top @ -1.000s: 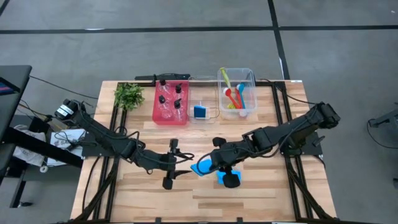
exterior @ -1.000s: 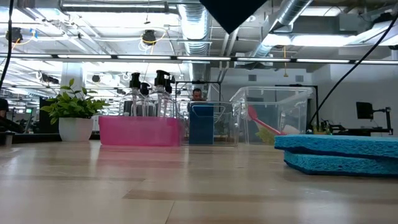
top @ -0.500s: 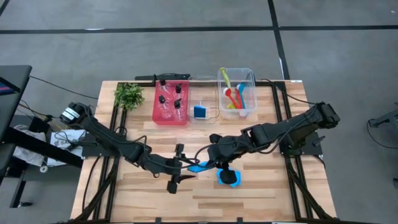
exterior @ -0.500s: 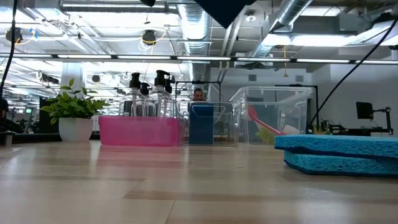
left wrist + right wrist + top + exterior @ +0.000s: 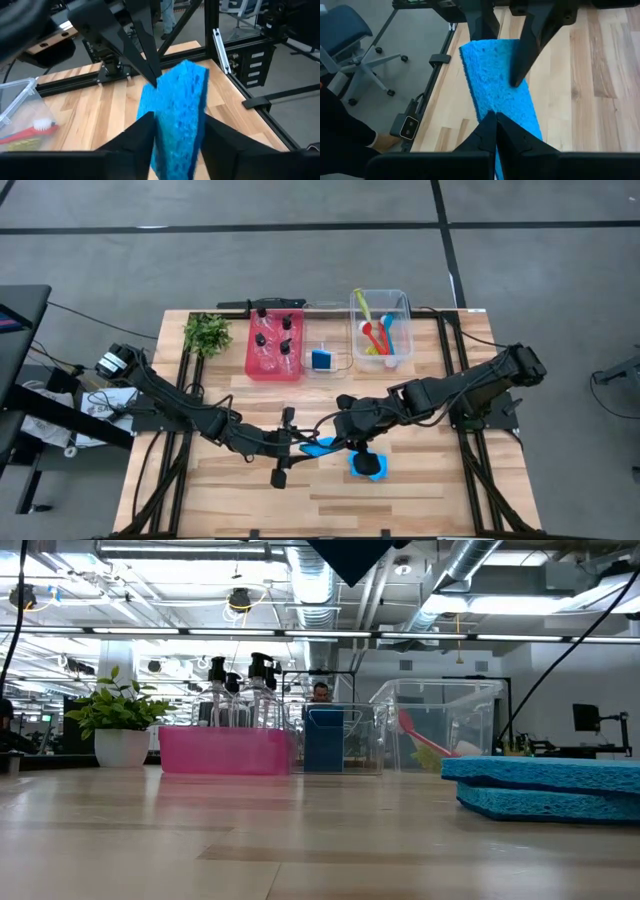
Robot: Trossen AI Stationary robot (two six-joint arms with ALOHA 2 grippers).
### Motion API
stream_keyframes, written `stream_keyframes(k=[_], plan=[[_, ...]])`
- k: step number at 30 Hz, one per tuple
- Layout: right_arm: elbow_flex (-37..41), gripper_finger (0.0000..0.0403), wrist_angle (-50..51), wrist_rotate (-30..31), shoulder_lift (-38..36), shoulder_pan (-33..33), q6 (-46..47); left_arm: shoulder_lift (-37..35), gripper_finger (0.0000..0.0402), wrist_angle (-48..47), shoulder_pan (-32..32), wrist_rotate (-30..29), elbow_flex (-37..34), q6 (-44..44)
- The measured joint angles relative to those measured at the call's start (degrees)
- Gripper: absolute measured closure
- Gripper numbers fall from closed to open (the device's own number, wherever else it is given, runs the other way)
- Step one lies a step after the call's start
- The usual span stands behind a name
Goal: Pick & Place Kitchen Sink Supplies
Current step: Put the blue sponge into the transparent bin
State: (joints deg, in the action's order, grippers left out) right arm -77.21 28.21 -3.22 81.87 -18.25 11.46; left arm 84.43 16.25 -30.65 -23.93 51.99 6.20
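While both arms are extended over the middle of the wooden table (image 5: 240, 500), a blue sponge (image 5: 322, 447) is held in the air between their grippers. The right gripper (image 5: 336, 446) is seen fully closed on one end of that sponge, its fingertips pinched together on the edge in the right wrist view (image 5: 492, 131). The left gripper (image 5: 300, 446) is placed at the opposite end, with its two fingers (image 5: 137, 135) standing on either side of the sponge (image 5: 177, 112) and partly closed toward it; whether both pads are pressed firmly against the foam cannot be told. The sponge is held on edge, clear of the tabletop.

Two more blue sponges are seen stacked on the table just beside the right gripper, partly covered by the arm; in the low view they are shown as two blue layers at the right edge (image 5: 545, 785). A fourth blue sponge (image 5: 321, 359) is stood upright in a small clear bin (image 5: 340, 368) at the far side of the table. To its left, small clear bottles with black caps (image 5: 274, 340) are stood in a red bin (image 5: 252, 365), and a leafy plant (image 5: 207, 333) is placed beside that. To its right, red, blue and yellow-green utensils (image 5: 376, 335) are lying in a larger clear bin (image 5: 404, 300).
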Motion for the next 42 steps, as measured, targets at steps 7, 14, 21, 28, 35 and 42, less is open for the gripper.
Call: stream_keyframes(k=[7, 14, 21, 28, 35, 42], plan=[[0.00, 0.0403, -0.04, 0.00, 0.00, -0.10, 0.07, -0.01, 0.0347, 0.26, 0.02, -0.01, 0.00, -0.05], [0.00, 0.0387, 0.10, 0.14, -0.18, -0.51, 0.84, -0.01, 0.0379, 0.31, 0.02, 0.00, 0.00, -2.16], [0.00, 0.0319, 7.25, 0.05, -4.50, -0.80, 0.57, -0.05, 0.0368, 0.83, 0.00, -5.19, 0.00, -6.59], [0.00, 0.0300, 14.66, 0.65, -13.13, -1.27, -1.67, -0.53, 0.0373, 0.78, 1.67, -5.97, 0.31, -8.17], [0.39, 0.0301, 18.94, 6.31, -21.13, -1.60, -9.82, -3.93, 0.0370, -5.17, 10.23, -0.85, 4.46, -8.20], [8.04, 0.0301, 18.43, 9.63, -30.56, 0.84, -13.14, -6.17, 0.0372, -18.03, 24.23, 11.55, 10.67, -7.82]])
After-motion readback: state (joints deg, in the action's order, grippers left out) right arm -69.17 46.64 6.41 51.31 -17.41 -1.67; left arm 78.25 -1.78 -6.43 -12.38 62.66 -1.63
